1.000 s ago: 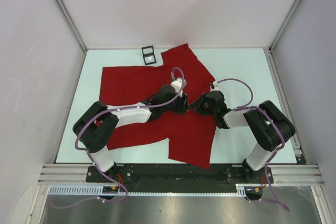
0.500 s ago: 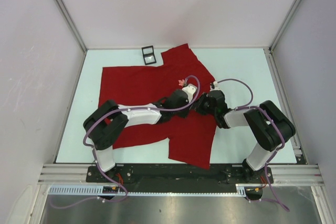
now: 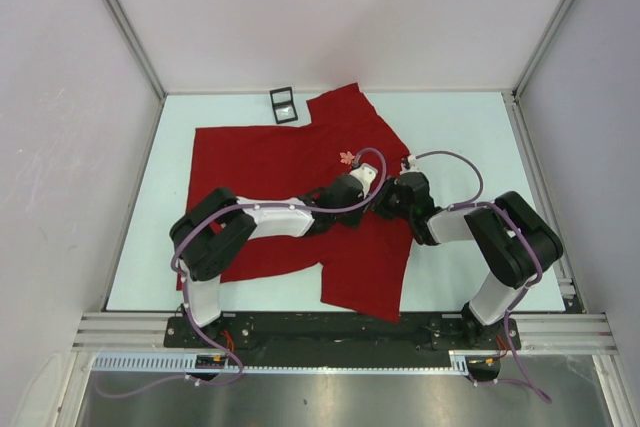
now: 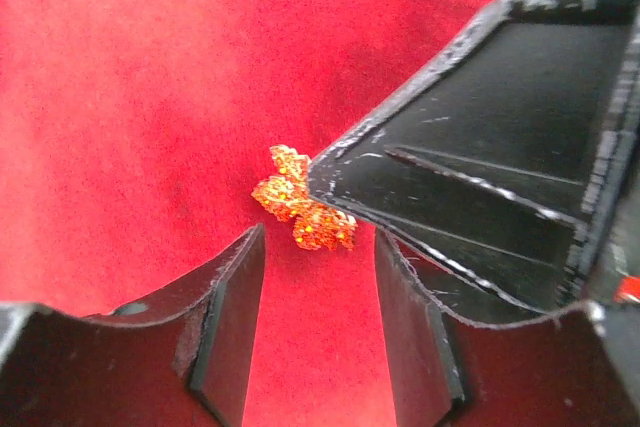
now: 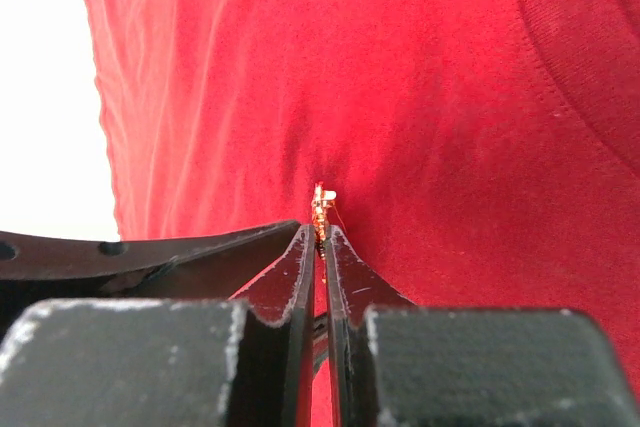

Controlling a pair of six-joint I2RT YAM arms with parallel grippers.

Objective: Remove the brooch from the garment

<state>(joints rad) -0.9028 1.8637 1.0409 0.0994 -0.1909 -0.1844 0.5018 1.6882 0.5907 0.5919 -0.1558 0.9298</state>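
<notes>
The garment, a red T-shirt (image 3: 250, 162), lies spread on the table. The brooch, an orange glittery leaf shape (image 4: 298, 209), sits on the cloth; in the right wrist view it shows edge-on (image 5: 321, 197). My right gripper (image 5: 320, 232) is shut on the brooch, fingertips pinching it at the cloth. One right finger (image 4: 470, 177) shows black in the left wrist view. My left gripper (image 4: 317, 239) is open and low over the shirt, with the brooch just ahead of its gap. In the top view both grippers, the left (image 3: 362, 185) and the right (image 3: 384, 202), meet mid-shirt and hide the brooch.
A small pinkish leaf-shaped thing (image 3: 347, 157) lies on the shirt just beyond the left wrist. A small black square frame (image 3: 283, 104) stands at the back by the shirt's edge. Bare pale table (image 3: 470, 137) lies right of the shirt, and walls close in three sides.
My left arm has swung right and stretched toward the right gripper, uncovering the pinkish leaf-shaped thing. The right arm has not moved.
</notes>
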